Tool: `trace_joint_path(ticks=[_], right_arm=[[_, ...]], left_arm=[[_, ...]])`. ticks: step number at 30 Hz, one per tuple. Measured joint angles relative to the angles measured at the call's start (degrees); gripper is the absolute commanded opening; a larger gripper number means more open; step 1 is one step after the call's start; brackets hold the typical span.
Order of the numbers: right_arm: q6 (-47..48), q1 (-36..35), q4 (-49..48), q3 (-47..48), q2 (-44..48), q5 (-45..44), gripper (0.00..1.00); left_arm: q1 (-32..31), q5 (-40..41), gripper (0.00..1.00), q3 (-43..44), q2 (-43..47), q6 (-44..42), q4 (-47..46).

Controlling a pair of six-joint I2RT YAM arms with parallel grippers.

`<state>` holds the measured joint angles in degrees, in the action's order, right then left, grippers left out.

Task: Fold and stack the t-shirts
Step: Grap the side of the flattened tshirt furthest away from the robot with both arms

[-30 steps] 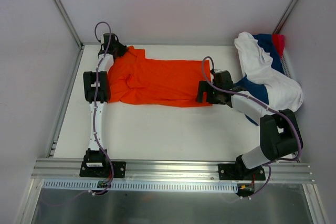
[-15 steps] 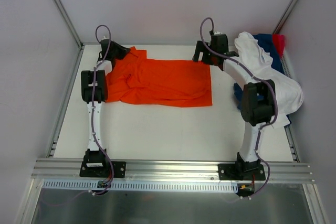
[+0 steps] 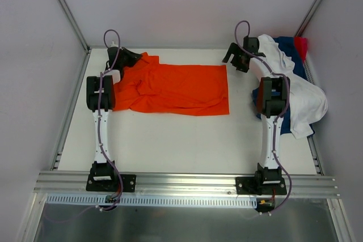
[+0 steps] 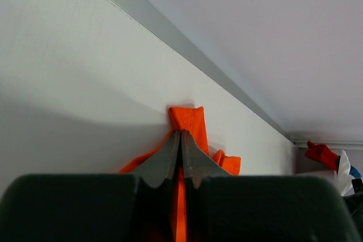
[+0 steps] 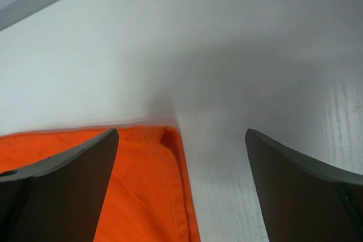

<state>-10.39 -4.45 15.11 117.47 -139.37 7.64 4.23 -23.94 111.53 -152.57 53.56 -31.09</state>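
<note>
Most of navy t-shirt under white t-shirt

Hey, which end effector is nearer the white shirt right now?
Right. The right end effector hovers open beside the white shirt; the left end effector is shut on the orange shirt's far end.

A shirt lies flat on the counter's rear half, the left end effector at its far-left corner, the right end effector over its far-right corner. A shirt heap lies rightward.
</note>
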Motion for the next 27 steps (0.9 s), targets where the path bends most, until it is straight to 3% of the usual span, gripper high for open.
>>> trace_joint_path(ticks=[27], right_arm=[[-3.6, -5.9, -5.9, -12.1, 5.8, -2.7, 1.0]], left_arm=[[0.0, -1.2, 0.0, 0.0, 0.0, -0.1, 0.1]])
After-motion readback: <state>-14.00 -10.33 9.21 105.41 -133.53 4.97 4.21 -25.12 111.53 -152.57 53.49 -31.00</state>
